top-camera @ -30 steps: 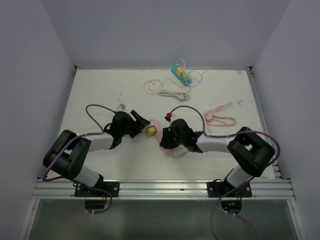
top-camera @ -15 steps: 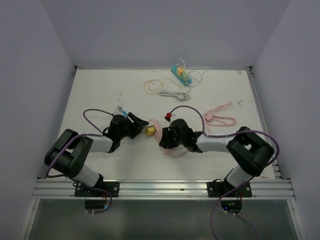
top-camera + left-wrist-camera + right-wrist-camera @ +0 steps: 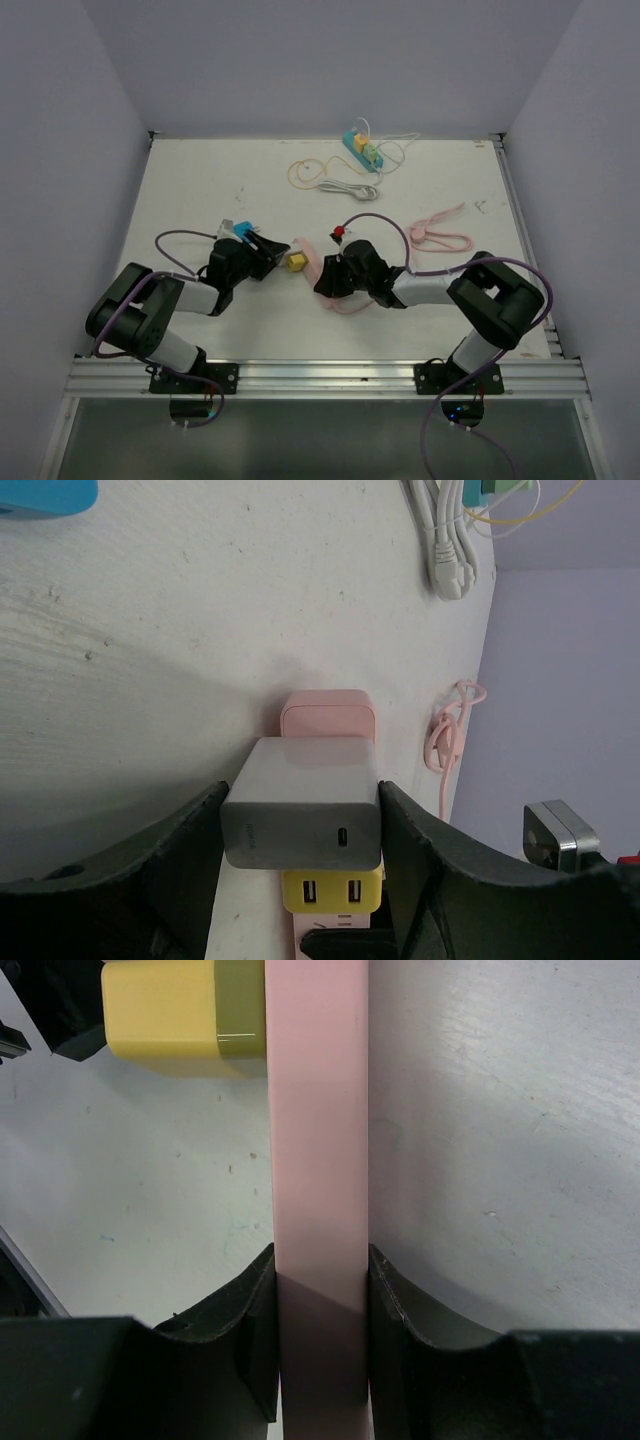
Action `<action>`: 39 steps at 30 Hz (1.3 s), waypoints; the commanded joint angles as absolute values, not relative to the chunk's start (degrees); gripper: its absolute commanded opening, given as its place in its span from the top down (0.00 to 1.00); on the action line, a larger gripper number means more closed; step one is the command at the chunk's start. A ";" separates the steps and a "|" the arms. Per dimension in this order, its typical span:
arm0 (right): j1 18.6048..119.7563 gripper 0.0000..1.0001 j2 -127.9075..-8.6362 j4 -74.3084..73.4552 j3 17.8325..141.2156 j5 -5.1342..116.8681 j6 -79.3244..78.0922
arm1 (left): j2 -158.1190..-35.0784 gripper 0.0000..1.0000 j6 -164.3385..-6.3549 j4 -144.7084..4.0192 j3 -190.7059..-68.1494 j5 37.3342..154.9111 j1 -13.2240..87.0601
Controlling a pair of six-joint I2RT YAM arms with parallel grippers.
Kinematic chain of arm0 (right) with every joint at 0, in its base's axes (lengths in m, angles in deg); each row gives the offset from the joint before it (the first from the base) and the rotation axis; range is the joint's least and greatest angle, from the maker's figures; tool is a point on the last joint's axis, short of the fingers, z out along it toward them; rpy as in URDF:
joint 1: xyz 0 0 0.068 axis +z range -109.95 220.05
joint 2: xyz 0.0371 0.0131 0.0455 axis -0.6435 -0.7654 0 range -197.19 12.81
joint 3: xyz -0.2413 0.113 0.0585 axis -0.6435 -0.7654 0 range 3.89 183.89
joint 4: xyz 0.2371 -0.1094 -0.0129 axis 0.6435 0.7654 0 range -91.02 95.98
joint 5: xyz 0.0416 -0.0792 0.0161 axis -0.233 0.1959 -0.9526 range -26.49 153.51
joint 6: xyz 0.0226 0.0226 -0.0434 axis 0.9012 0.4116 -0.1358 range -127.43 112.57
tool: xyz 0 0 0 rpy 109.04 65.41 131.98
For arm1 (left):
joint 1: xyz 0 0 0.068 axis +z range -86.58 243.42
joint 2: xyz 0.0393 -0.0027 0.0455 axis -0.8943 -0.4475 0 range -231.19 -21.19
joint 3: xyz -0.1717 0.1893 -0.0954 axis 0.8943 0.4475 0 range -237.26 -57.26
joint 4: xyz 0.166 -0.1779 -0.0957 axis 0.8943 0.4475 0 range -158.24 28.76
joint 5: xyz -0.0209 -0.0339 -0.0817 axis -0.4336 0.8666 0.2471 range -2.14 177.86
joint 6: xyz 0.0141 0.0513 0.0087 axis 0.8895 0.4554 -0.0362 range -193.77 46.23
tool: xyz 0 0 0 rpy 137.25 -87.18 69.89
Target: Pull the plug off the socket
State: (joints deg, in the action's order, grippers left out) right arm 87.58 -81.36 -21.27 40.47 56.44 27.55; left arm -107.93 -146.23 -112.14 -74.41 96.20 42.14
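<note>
Two robot arms work at a long pink plastic socket strip lying near the middle of a white table, the job being to pull a plug out of it. The right claw is closed partway and clamps the strip edge-on between its black fingers, pinning it in place. The left claw comes in from the opposite side. Its jaws stand about half open, and its two dark fingers lie flush against both sides of a grey rectangular plastic plug, so it appears to have hold of that plug. The grey plug sits against the pink strip, with the strip's end showing just beyond it, and nothing in the pictures shows a gap between the two. A yellow cube-shaped plug with two small ports sits just beside the grey one on the same strip, untouched by either claw. By the look of it the reach and the grip on both parts are done and the strip is braced. What remains is the pull itself: drawing the grey plug straight off while the right claw holds the strip down. From above, the left claw hides the grey plug, so the overhead view cannot confirm how it is seated.
</note>
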 commanded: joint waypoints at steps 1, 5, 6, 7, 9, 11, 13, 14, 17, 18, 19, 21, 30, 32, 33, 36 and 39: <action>86.64 1.00 -82.82 -21.85 38.26 57.61 30.71 | -104.52 1.00 -149.96 -118.69 -73.70 101.13 43.28; 86.20 1.00 -83.43 -18.26 38.43 62.01 30.10 | -101.97 1.00 -150.15 -116.06 -74.13 101.57 44.78; 86.28 1.00 -83.95 -16.94 38.78 62.88 30.10 | -101.27 1.00 -149.88 -115.44 -74.31 101.40 44.87; 86.28 1.00 -84.22 -16.50 39.13 63.24 30.53 | -100.04 1.00 -149.71 -113.87 -74.66 101.05 44.96; 86.28 1.00 -84.75 -14.92 39.48 64.46 30.97 | -98.81 1.00 -148.22 -109.06 -76.59 100.43 44.96; 86.28 1.00 -84.84 -13.68 40.10 65.79 31.24 | -96.96 1.00 -145.51 -104.39 -79.47 99.20 44.96; 86.20 1.00 -84.84 -11.14 40.80 67.72 31.24 | -95.65 1.00 -144.00 -99.54 -80.98 98.06 44.96; 86.20 1.00 -84.66 -10.52 40.89 68.25 31.33 | -95.11 1.00 -143.56 -98.40 -81.95 97.62 45.05; 86.20 1.00 -84.40 -7.88 41.07 70.80 31.94 | -93.97 1.00 -143.72 -95.40 -83.36 97.70 45.66; 86.20 1.00 -84.22 -7.18 40.98 71.15 32.29 | -93.88 1.00 -143.99 -95.23 -83.45 98.05 46.53; 86.11 1.00 -84.22 -6.83 40.98 71.42 32.73 | -93.62 1.00 -144.25 -95.40 -83.54 99.19 47.15; 85.93 1.00 -84.40 -6.47 40.98 71.42 32.91 | -93.35 1.00 -144.78 -95.49 -83.89 100.16 49.34; 81.19 1.00 -84.57 -10.08 37.55 66.94 35.46 | -90.80 1.00 -145.66 -98.65 -81.87 103.77 55.33; 81.19 1.00 -84.84 -9.20 38.08 67.46 35.29 | -91.07 1.00 -145.93 -99.35 -81.08 104.38 55.42; 81.19 1.00 -84.92 -8.41 38.34 67.90 35.11 | -91.15 1.00 -145.84 -99.18 -80.99 104.47 55.42; 81.19 1.00 -85.36 -6.39 39.31 69.13 34.85 | -90.72 1.00 -144.26 -96.21 -82.39 103.77 55.42; 81.19 1.00 -85.89 -5.33 40.01 69.75 35.37 | -89.75 1.00 -143.11 -94.79 -83.54 102.89 55.33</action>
